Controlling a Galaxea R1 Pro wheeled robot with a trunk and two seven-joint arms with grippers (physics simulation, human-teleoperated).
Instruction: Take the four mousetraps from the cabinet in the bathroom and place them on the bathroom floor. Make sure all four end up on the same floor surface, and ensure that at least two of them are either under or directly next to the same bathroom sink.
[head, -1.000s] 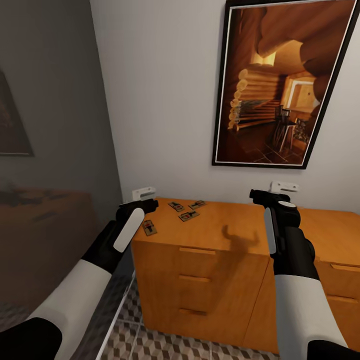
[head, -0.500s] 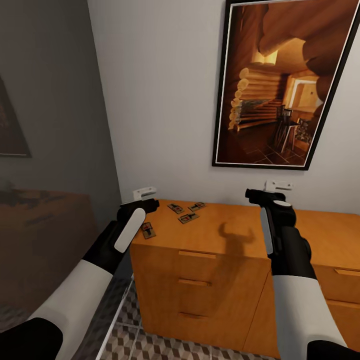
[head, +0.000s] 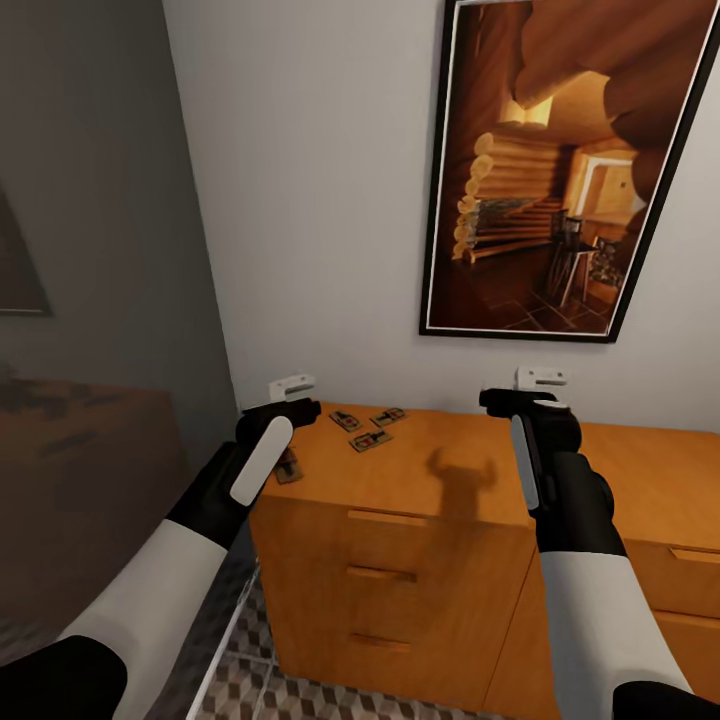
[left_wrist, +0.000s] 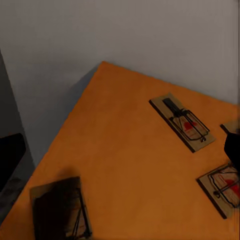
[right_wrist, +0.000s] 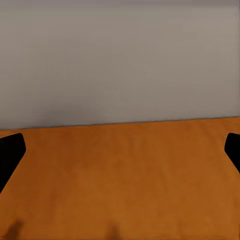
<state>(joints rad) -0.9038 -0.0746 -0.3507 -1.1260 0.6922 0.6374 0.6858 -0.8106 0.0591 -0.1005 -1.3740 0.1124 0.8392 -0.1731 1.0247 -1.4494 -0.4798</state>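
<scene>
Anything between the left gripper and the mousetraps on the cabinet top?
Nothing visible. The left gripper hangs over the orange-brown wooden cabinet's left corner; the nearest small flat wooden mousetrap lies in its shadow, three more mousetraps beyond on bare top.

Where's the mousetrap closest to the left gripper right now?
Head view: on the cabinet top at its front-left corner, the mousetrap lies just beside the left gripper, apart from the three further back.
</scene>
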